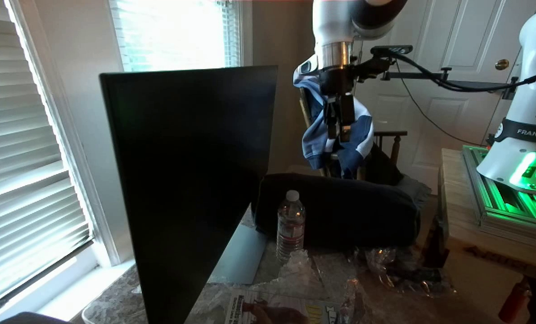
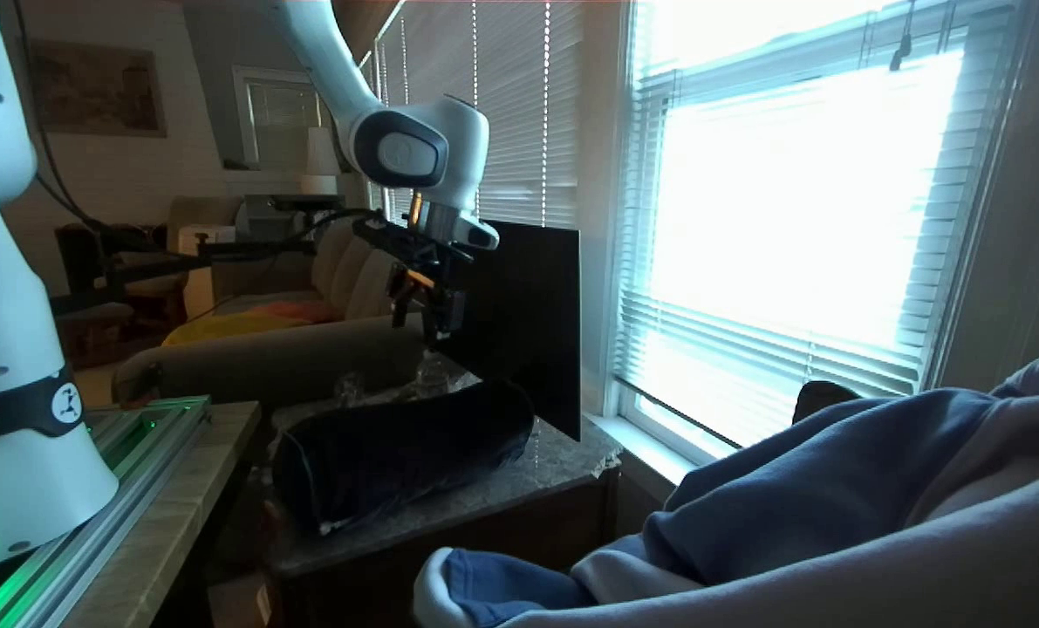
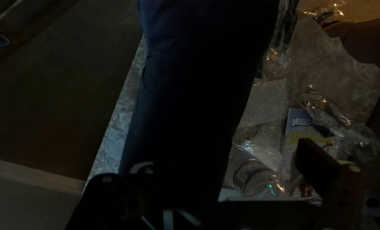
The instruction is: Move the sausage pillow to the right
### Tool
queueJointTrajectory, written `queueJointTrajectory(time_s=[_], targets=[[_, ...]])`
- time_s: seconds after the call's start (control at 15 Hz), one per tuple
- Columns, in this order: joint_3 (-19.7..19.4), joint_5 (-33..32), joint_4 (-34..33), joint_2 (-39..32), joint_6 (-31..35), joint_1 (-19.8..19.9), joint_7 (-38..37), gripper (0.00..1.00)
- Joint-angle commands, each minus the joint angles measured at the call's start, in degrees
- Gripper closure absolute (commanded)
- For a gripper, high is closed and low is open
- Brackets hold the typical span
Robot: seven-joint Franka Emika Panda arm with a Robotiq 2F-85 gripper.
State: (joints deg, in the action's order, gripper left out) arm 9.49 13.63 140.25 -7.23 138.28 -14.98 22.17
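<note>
The sausage pillow is a long dark bolster lying on the table, also in an exterior view. In the wrist view the pillow runs from the top edge down towards the jaws. My gripper hangs above the pillow, pointing down and not touching it; it also shows in an exterior view. In the wrist view the gripper's fingers are wide apart with nothing held between them. The pillow's lower end there is hidden in darkness and behind the gripper.
A clear water bottle stands close beside the pillow. A large black monitor stands by the pillow's end. A book and crumpled clear plastic lie on the marbled table. A blue and white garment hangs on a chair.
</note>
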Motion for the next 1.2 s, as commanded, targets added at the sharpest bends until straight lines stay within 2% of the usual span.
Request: queueJointTrajectory(time_s=[0.0, 0.13, 0.27, 0.73, 1.13], targets=[[1.5, -4.1, -4.8, -8.2, 1.9, 0.9, -6.4, 0.00], [0.9, -7.0, -6.1, -11.1, 4.5, 0.2, -12.2, 0.00], [0.5, -9.5, -7.7, -13.9, 4.5, -0.3, -17.1, 0.00], [-3.2, -19.3, -11.0, -20.9, 8.2, -5.1, -33.4, 0.00], [-3.4, -20.4, -13.3, -25.7, 10.6, -5.8, -32.8, 0.00]])
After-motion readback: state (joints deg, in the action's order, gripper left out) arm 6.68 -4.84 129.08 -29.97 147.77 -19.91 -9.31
